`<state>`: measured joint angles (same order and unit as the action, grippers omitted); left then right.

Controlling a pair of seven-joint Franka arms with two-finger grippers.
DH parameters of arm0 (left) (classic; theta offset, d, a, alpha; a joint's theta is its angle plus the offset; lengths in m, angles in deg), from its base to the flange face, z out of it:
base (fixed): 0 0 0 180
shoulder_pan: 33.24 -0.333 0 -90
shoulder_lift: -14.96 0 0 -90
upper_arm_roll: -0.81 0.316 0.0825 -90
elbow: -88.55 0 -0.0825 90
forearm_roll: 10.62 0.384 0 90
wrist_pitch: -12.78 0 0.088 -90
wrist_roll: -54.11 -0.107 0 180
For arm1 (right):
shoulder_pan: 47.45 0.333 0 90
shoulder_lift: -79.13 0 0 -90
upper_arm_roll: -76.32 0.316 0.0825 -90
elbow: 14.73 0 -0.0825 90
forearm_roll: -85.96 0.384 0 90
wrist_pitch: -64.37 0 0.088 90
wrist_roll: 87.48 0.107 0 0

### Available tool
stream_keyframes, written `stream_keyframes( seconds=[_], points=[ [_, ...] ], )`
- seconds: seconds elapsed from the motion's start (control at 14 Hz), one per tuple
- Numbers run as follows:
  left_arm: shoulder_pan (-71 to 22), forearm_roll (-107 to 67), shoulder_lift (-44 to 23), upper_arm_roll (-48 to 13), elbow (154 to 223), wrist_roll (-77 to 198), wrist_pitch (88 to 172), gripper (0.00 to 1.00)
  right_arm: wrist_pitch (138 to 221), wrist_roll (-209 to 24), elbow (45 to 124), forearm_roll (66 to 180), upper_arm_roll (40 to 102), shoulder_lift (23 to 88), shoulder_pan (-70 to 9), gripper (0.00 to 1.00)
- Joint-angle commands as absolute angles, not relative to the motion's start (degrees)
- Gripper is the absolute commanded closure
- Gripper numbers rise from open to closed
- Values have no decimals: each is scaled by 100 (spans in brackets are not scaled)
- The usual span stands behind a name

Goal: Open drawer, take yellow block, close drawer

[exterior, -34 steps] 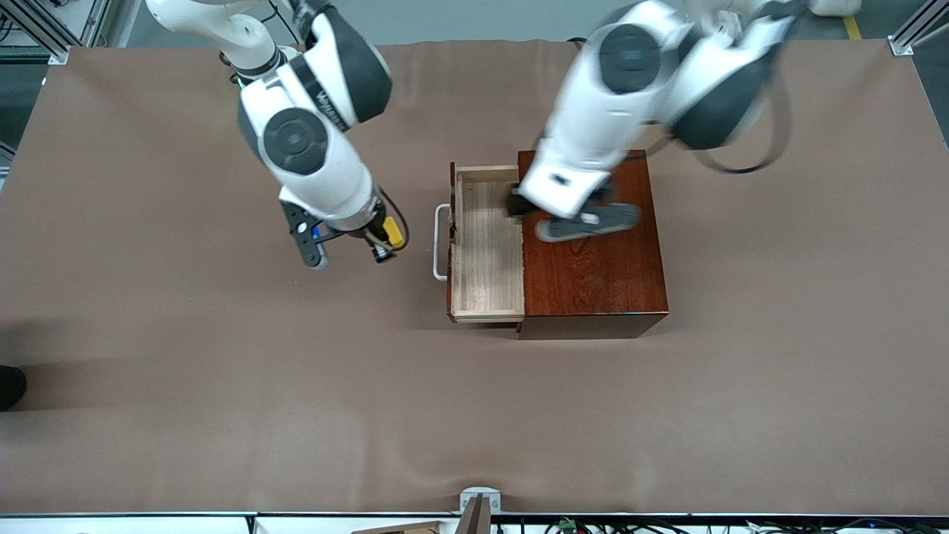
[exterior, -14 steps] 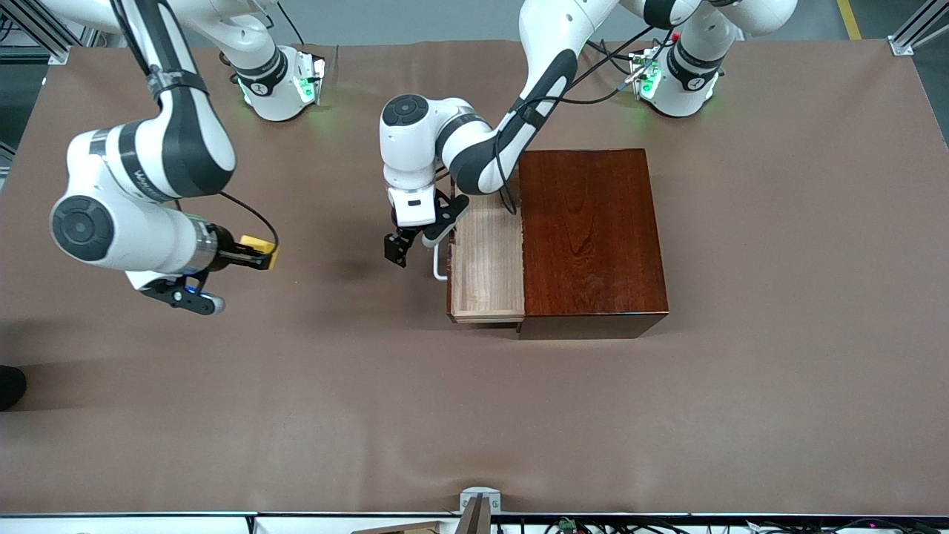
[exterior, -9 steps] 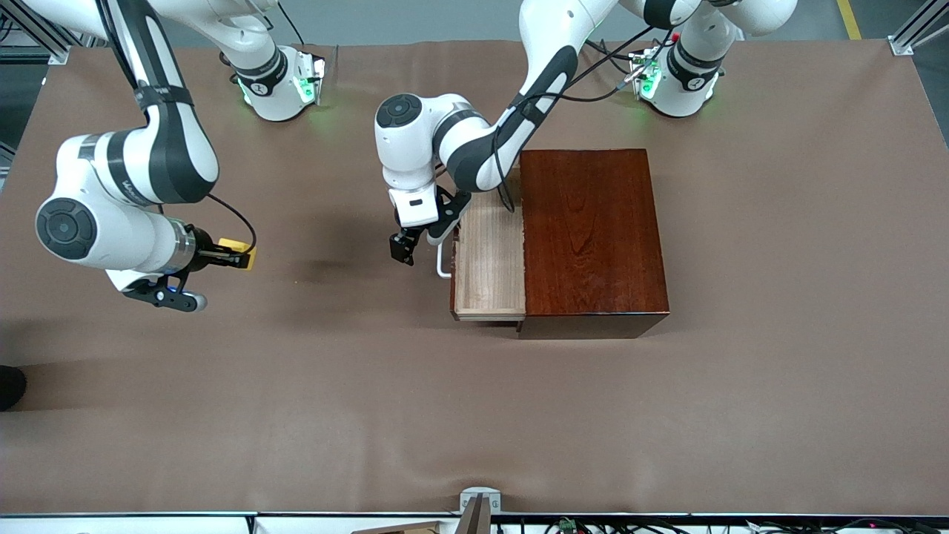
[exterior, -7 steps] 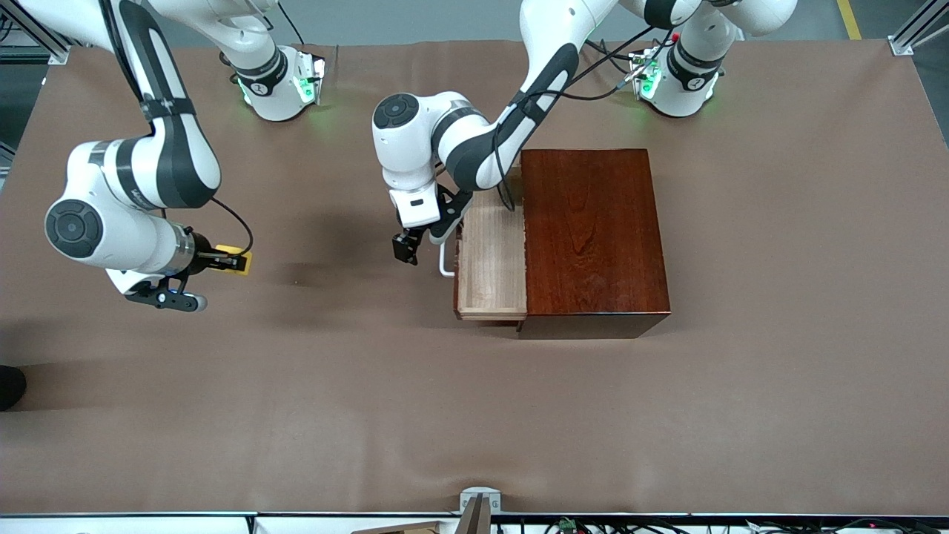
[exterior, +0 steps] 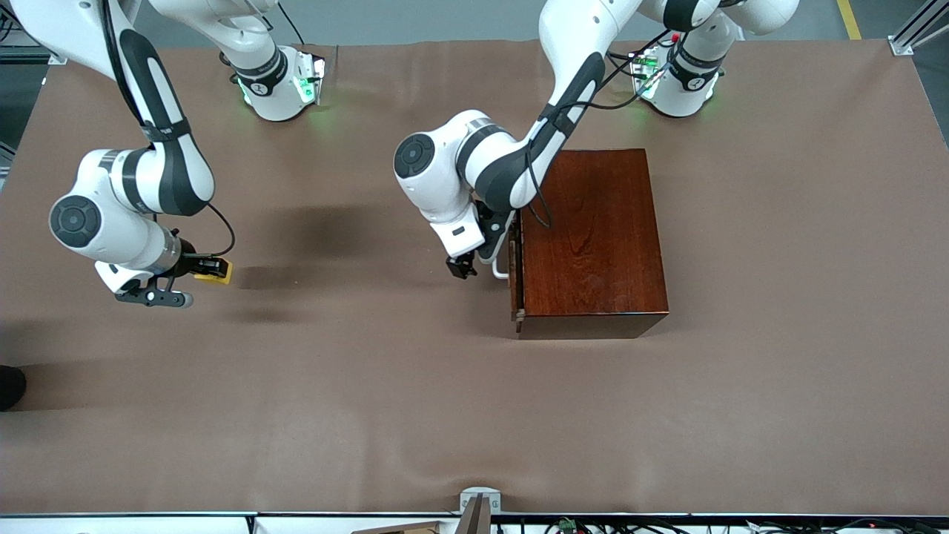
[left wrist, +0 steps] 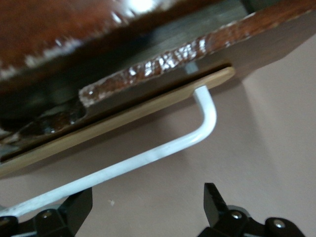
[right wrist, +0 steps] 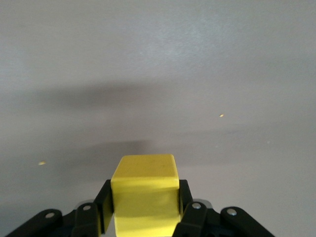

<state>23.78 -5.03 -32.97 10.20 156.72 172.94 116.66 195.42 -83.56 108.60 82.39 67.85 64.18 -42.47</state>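
Two grippers: right gripper (exterior: pixel 211 267) clamping yellow block (exterior: pixel 216 271), left gripper (exterior: pixel 472 267) spread beside drawer (exterior: pixel 514 276) handle.

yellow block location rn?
Front view: the yellow block is clamped in the right gripper, over bare table toward the right arm's end, well clear of the wooden box.

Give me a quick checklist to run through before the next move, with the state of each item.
1. Drawer pushed into the wooden box: ok, nearly flush, a slight gap shows.
2. Yellow block clamped in the right gripper: ok.
3. Block out of the drawer, over bare table toward the right arm's end: ok.
4. Left gripper open, fingers beside the white handle: ok.
5. Block set down on the table: not ok.
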Motion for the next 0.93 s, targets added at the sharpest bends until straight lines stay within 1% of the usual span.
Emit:
stream_keyframes(
  seconds=[0.0, 0.07, 0.21, 0.43, 0.57, 0.71, 0.78, 0.85],
  points=[
    [2345, -394, -3109, 1048, 15903, 17241, 11315, 0, 20451, -8406, 11243, 7894, 6640, 6183, -4367, 100],
    [2302, -394, -3109, 1048, 15903, 17250, 11228, 0, 20856, -8406, 11384, 7858, 6630, 6095, -4402, 100],
    [2249, -350, -3127, 1048, 15903, 17233, 10973, 0, 21088, -8406, 11438, 7858, 6630, 5910, -4472, 100],
    [2196, -368, -3101, 1048, 15851, 17197, 10963, 0, 21921, -8388, 11718, 7858, 6630, 5673, -4481, 100],
    [2187, -385, -2987, 1004, 15798, 16892, 11016, 0, 21976, -8379, 11719, 7867, 6630, 5611, -4499, 100],
    [2082, -412, -2541, 987, 15798, 16522, 11016, 0, 21976, -8379, 11711, 7867, 6639, 5593, -4543, 100],
    [2029, -429, -2321, 986, 15807, 16486, 11016, 0, 21968, -8371, 11710, 7867, 6639, 5593, -4543, 95],
    [1916, -534, -2092, 995, 15815, 16381, 11016, 0, 21968, -8371, 11702, 7884, 6639, 5567, -4543, 78]
  ],
)
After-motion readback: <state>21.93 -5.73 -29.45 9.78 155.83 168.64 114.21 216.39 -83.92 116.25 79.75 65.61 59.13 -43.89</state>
